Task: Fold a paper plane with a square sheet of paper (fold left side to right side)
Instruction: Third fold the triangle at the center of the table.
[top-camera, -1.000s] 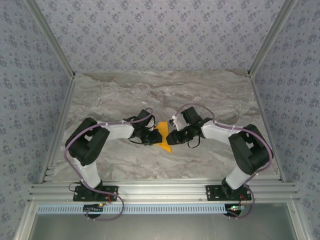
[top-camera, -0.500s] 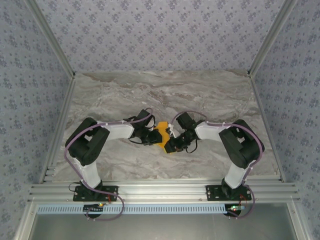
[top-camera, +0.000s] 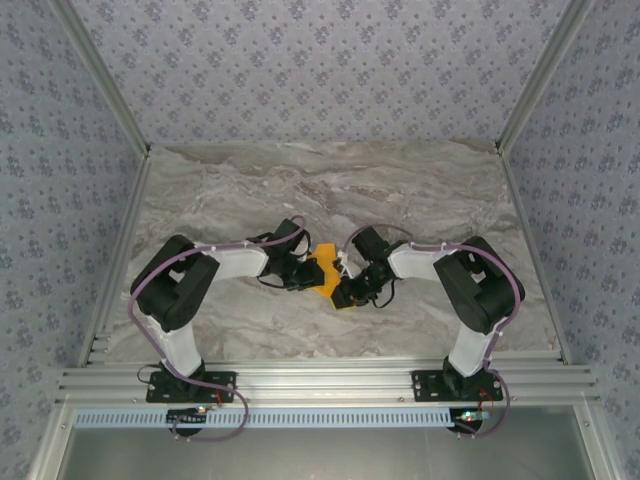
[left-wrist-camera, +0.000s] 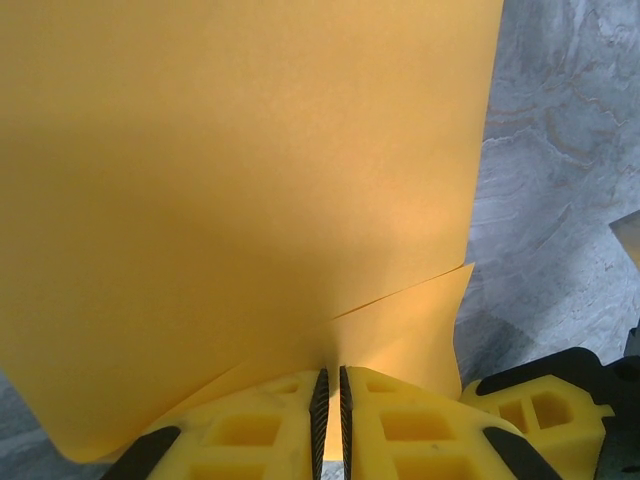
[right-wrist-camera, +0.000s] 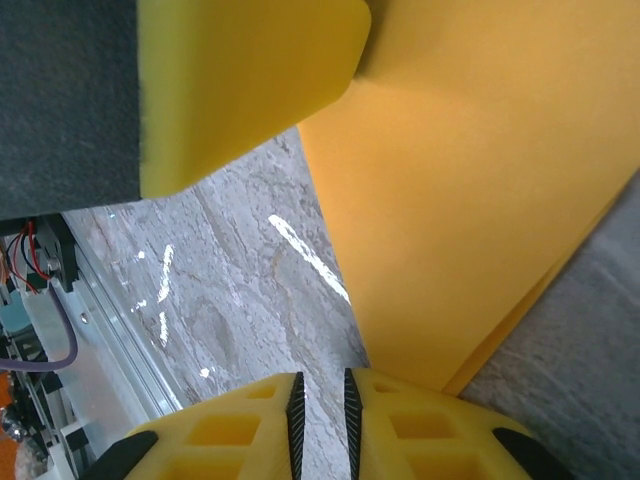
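At the centre of the grey-veined marble table (top-camera: 250, 190), two robot arms meet over a matte, bright-orange sheet (top-camera: 322, 268), its surface smooth and unmarked. The left gripper (left-wrist-camera: 331, 385), just left of the table's centre, is slightly open at the sheet's near edge, thin paper lying under its ribbed black pads and blocky yellow fingers (left-wrist-camera: 400, 420); a folded flap cuts a straight diagonal crease above them. The right gripper (right-wrist-camera: 322, 385), just right of centre, has its jaws drawn nearly together on nothing, glossy marble showing through the slit, the sheet's layered edge touching its outer finger (right-wrist-camera: 420, 425).
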